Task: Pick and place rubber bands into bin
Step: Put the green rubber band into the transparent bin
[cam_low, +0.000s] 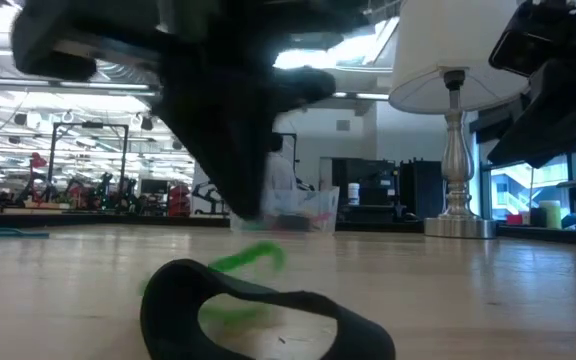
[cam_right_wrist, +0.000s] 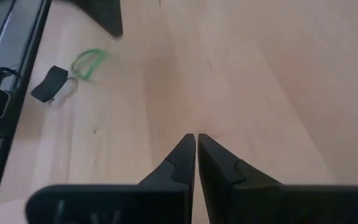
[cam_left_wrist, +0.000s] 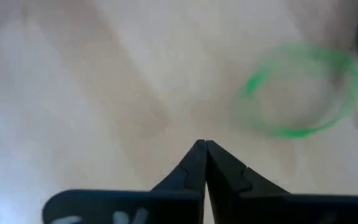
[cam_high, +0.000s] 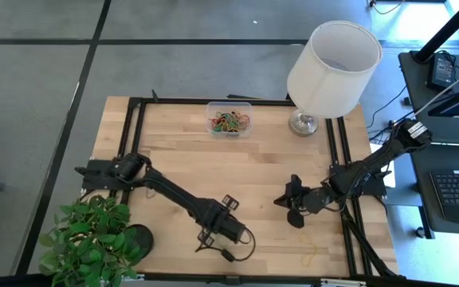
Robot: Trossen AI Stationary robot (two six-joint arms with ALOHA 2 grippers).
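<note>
Our left end effector (cam_left_wrist: 204, 144) is pinched closed on nothing, and the green rubber band (cam_left_wrist: 300, 90) lies free on the table (cam_high: 174, 151), up-right of its tips. The right end effector (cam_right_wrist: 196, 138), closed too, sits farther off.

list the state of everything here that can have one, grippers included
left gripper: shut, holding nothing, green band lies apart from it
right gripper: shut, holding nothing, over bare wood
green band: loose on the table, not in the bin
bin: upright, open top, holds a pile of bands
lamp: upright at the table's far edge
plant: upright at the table's corner
</note>
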